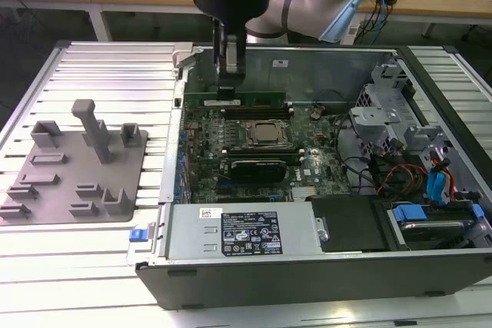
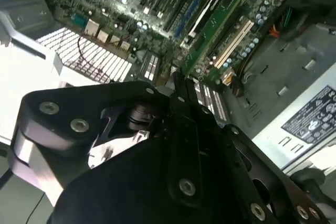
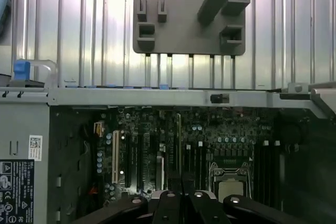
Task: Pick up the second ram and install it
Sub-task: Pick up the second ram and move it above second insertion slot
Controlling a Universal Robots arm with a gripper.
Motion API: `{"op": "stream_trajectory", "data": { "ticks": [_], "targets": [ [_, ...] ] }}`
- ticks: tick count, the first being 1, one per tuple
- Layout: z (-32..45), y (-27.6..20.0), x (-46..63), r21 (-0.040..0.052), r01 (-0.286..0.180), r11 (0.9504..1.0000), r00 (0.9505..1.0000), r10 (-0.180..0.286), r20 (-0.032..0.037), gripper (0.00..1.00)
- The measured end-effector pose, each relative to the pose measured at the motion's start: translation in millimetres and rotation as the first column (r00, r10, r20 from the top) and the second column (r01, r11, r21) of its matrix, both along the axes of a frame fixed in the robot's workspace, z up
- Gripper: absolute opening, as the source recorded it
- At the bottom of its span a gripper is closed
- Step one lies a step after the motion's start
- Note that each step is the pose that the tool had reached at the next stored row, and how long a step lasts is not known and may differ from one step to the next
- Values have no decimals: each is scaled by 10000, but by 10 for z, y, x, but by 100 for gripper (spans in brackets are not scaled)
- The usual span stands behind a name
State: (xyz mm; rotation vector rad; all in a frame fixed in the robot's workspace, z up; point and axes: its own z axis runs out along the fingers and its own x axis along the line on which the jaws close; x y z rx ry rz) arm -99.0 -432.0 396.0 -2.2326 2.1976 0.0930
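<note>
The second ram (image 1: 261, 101) is a long thin green stick lying level along the back of the motherboard (image 1: 307, 167), inside the open computer case. My gripper (image 1: 230, 86) comes straight down on the stick's middle and is shut on it. In the second wrist view the ram (image 2: 215, 22) stretches away from the black fingertips (image 2: 181, 80), its flat green face and dark chips showing. The first wrist view has the ram (image 3: 178, 140) edge-on as a thin line ahead of my gripper (image 3: 181, 195), beside the long black slots (image 3: 197, 156).
The processor socket (image 1: 267, 134) sits just in front of the ram. A grey power supply (image 1: 246, 232) fills the case's near side, with a drive cage and cables (image 1: 400, 136) on the exterior view's right. A grey fixture plate (image 1: 77, 167) lies on the ribbed table.
</note>
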Motion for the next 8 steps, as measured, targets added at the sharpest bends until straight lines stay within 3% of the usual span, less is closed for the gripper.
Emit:
{"op": "stream_trajectory", "data": {
  "ticks": [3,8],
  "targets": [
    [-82,38,200,0,0,10000,10000,0,-18,9],
    [-197,152,376,1,0,10000,10000,0,-16,9]
  ]
}}
